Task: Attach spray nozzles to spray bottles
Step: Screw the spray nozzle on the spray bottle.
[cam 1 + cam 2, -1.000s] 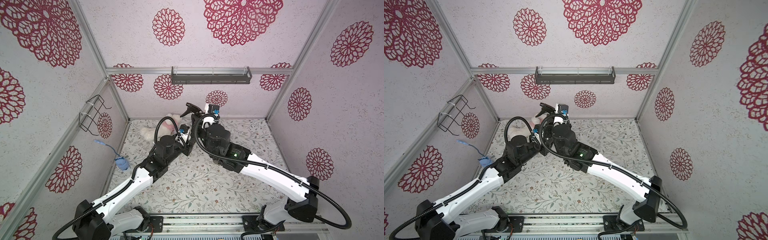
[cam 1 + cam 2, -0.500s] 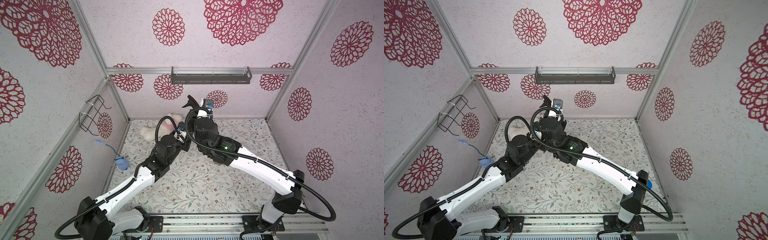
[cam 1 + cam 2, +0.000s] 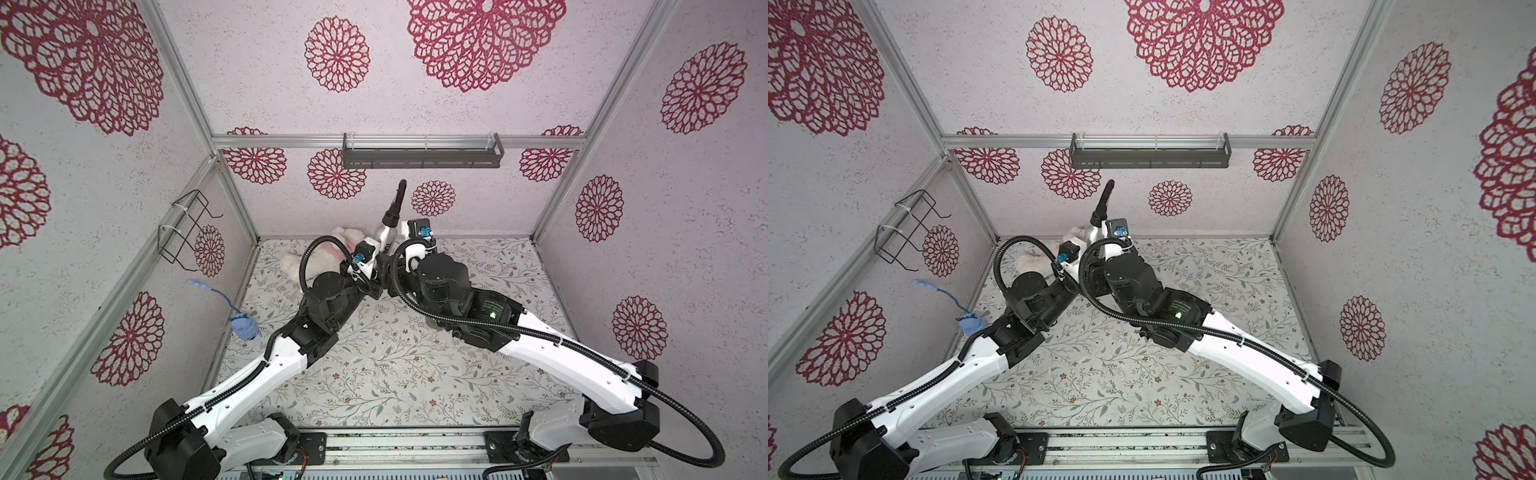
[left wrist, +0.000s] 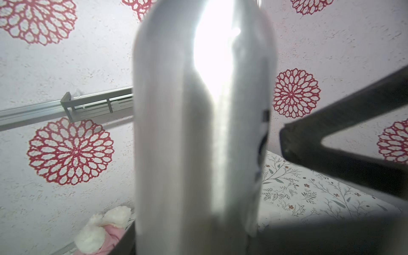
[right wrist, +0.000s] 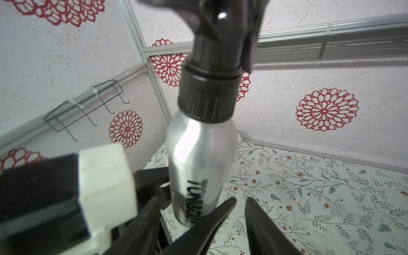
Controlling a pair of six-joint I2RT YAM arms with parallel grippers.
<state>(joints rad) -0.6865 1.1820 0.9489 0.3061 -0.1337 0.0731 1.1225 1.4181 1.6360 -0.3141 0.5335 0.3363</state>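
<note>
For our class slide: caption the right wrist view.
Black spray nozzle sits on the silver bottle.

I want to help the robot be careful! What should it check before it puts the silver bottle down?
1. Black nozzle sits on the silver bottle: ok.
2. Collar screwed fully tight: cannot tell.
3. Left claw grips the bottle low down: ok.
4. Right claw open and off the bottle: not yet.
5. Bare table ahead to set it on: ok.
6. Plush toy out of the way: ok.
</note>
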